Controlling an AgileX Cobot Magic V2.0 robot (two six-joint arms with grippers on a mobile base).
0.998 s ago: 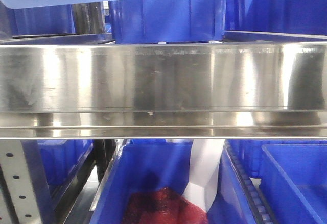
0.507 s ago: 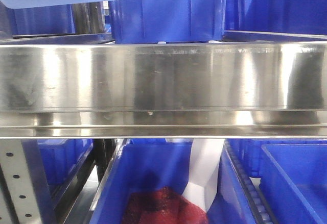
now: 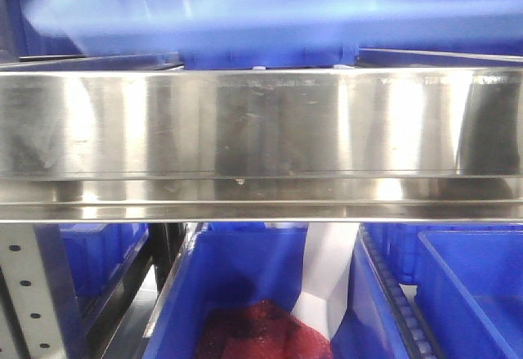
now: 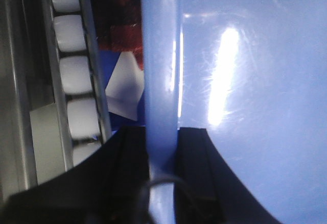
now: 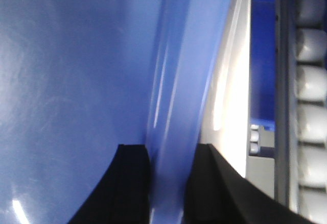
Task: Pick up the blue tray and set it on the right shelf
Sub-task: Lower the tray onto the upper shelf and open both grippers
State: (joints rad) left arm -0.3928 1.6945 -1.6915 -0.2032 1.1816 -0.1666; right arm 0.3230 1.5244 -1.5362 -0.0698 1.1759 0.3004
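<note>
Since 0.5 s ago: blue tray (image 3: pixel 270 15) sits lower in the front view. It was a thin strip at the top edge and now is a motion-blurred band hiding most of the dark-blue bins behind it.

Right shelf (image 3: pixel 261 130): steel front lip spans the full width, directly below the tray. Contact between tray and shelf: cannot tell.

Lower level: dark-blue bins (image 3: pixel 470 293), perforated upright (image 3: pixel 24 293).

Left gripper (image 4: pixel 161 155): narrow, black fingers (image 4: pixel 127 157) pinching the tray's rolled rim on both sides. Roller track (image 4: pixel 74 76) lies to the left of it.

Right gripper (image 5: pixel 171 160): likewise clamped on the rim, fingers (image 5: pixel 134 173) against either face. Rollers (image 5: pixel 311 86) at the right edge.

White sheet (image 3: pixel 327 277) stands in the middle bin, beside red material (image 3: pixel 261 330).
</note>
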